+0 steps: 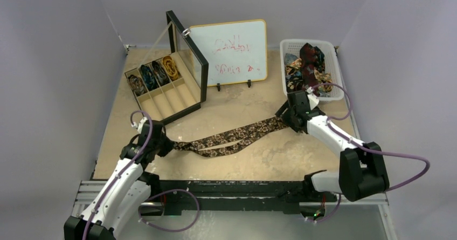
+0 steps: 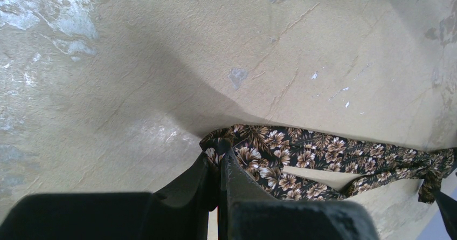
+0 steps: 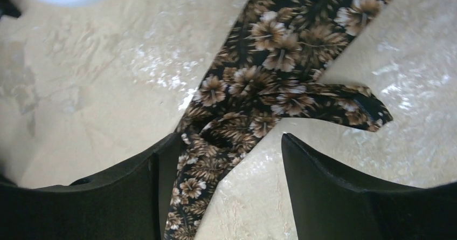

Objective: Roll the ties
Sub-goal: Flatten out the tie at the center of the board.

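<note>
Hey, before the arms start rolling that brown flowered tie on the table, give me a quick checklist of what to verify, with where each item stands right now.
1. Left end effector shut on the tie's folded end: ok.
2. Right end effector gripping the other end: not ok; jaws open, astride the fabric.
3. Tie lying flat and straight: not ok; its two layers splay apart and the narrow tip kinks sideways.
4. Tie clear of the basket and box: ok.
5. Room left in the box: ok; the rolls fill only its far end.
</note>
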### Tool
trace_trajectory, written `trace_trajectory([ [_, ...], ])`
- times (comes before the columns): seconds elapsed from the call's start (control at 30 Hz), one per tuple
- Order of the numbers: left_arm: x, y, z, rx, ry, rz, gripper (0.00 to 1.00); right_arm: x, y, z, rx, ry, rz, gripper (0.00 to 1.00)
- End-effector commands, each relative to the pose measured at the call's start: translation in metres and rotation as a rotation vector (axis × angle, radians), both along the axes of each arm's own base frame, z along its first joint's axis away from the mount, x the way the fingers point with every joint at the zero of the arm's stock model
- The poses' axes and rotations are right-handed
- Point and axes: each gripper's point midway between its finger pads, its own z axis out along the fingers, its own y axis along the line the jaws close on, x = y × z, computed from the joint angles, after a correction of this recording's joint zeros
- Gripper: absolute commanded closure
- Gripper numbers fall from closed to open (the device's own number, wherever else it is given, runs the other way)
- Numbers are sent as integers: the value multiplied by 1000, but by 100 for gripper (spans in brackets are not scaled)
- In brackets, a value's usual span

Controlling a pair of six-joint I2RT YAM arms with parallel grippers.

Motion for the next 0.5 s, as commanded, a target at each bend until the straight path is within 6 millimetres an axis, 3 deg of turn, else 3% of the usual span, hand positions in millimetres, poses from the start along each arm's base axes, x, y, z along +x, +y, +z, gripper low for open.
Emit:
trace_trajectory([
  [0.0, 13, -1, 17, 4, -59, -18, 100, 0, -18, 1, -6, 2, -198, 29],
  [0.27, 15, -3, 19, -2, -65, -17, 100, 9, -29, 3, -5, -24, -339, 35],
  [0.47, 14, -2, 19, -2, -65, -10, 100, 11, -37, -3, -35, -2, -401, 47],
])
